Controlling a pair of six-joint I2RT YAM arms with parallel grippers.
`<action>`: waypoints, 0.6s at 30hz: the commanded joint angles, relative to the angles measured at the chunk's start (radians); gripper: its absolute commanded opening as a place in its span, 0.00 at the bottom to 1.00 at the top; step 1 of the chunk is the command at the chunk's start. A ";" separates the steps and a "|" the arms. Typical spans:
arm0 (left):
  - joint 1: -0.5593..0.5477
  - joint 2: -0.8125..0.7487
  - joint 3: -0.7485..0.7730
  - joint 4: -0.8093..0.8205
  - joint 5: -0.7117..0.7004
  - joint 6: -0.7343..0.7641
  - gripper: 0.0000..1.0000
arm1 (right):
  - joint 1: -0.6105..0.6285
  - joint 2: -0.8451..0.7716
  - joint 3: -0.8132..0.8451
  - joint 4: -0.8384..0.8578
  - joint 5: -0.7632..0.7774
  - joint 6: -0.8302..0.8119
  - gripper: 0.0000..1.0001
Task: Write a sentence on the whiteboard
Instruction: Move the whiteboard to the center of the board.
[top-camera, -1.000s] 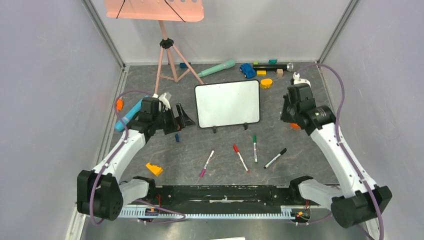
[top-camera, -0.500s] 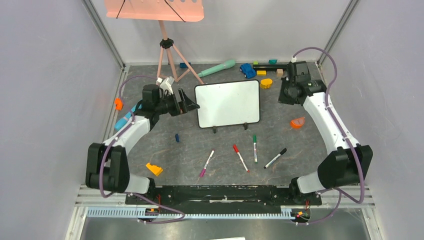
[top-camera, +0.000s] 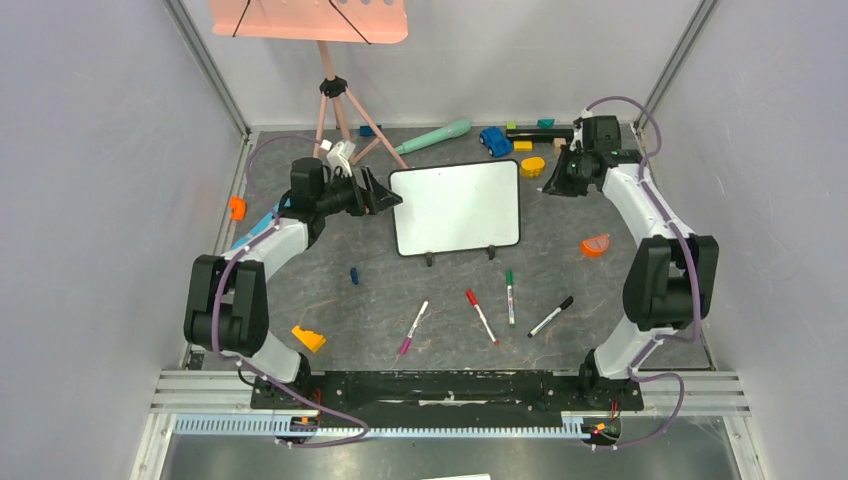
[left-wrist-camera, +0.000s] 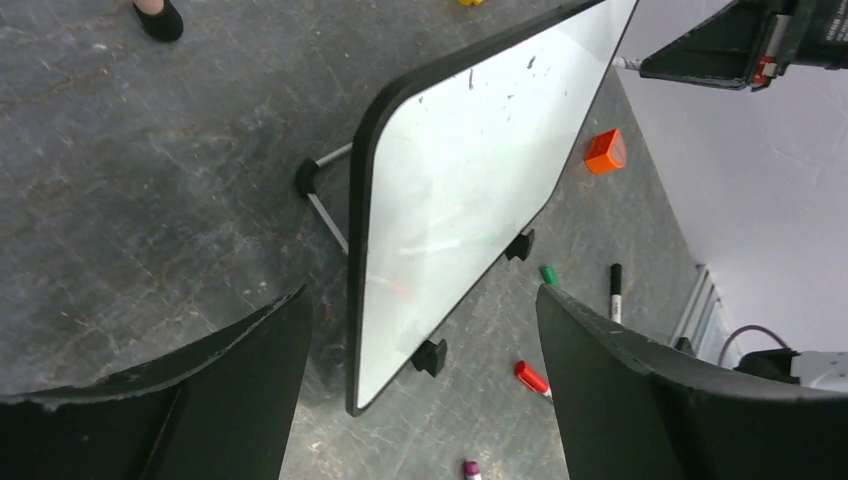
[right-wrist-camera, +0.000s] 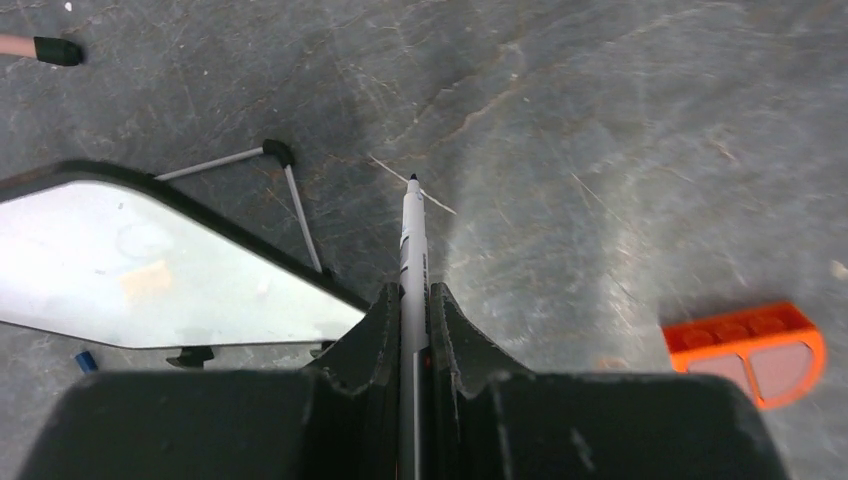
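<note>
Grey bench (top-camera: 400, 290); the whiteboard (top-camera: 455, 208) seems blank, nothing written. My right claw (right-wrist-camera: 412, 295) grips a marker (right-wrist-camera: 412, 240), left claw (left-wrist-camera: 422, 292) gapes open.

Left gripper (left-wrist-camera: 422, 292) gapes wide, facing the standing whiteboard's (left-wrist-camera: 460, 200) near edge
</note>
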 joint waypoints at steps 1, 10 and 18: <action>0.008 0.037 0.067 0.045 -0.004 0.106 0.87 | 0.004 0.075 0.037 0.107 -0.120 0.013 0.00; 0.016 0.259 0.201 0.241 0.176 0.036 0.77 | 0.023 0.174 0.018 0.227 -0.217 0.040 0.00; 0.030 0.421 0.303 0.501 0.251 -0.185 0.70 | 0.041 0.269 0.122 0.164 -0.292 0.009 0.00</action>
